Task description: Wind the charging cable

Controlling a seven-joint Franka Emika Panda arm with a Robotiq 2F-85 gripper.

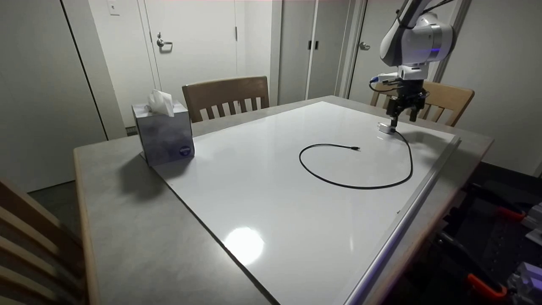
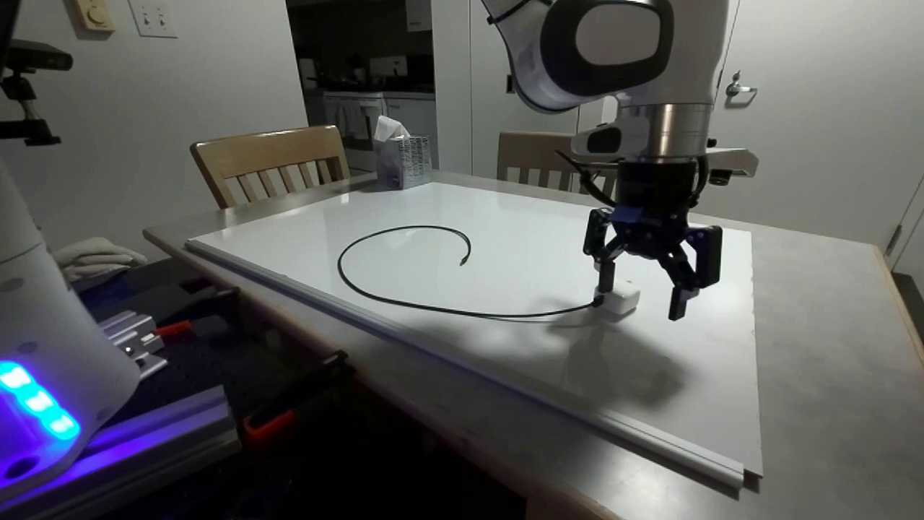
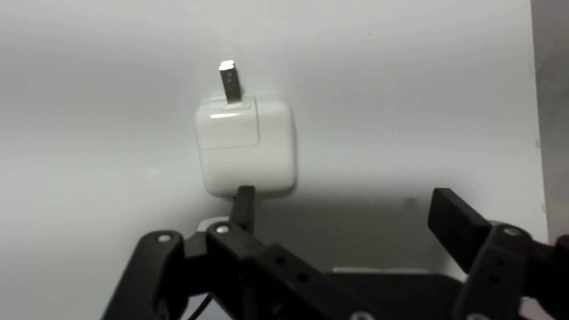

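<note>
In an exterior view, a glossy white rectangular board [image 1: 271, 182] lies on a grey-topped, wood-edged bench [image 1: 110, 237], with a silver metal rail [image 1: 394, 238] along one side. On the board the long, thin, black flexible charging cable [image 1: 364, 187] lies in one wide, open curve. Its loose end carries a slim black connector [image 1: 355, 148]; the opposite end runs to a small white plastic plug [image 1: 384, 128]. The black metal hand [image 1: 403, 120] of the white robot arm [image 1: 417, 44] is just beside that plug. At a board corner well apart from the arm stands a purple-grey cardboard tissue box [image 1: 165, 135], a white tissue [image 1: 161, 103] poking out.

In an exterior view that takes in the arm's smooth white base [image 2: 58, 325] and its glowing blue light strip [image 2: 38, 401], the hand is released, its two fingers [image 2: 678, 303] spread wide. One fingertip is right by the plug and the cable's end; whether it touches either I cannot tell. From there the cable sweeps along the railed side and curls back.

In the wrist view the plug lies ahead of the hand, square with rounded corners, one dark metal prong [image 3: 230, 84] sticking out. One finger overlaps its near edge in sight, hiding where cable and plug meet; the other is well apart.
</note>
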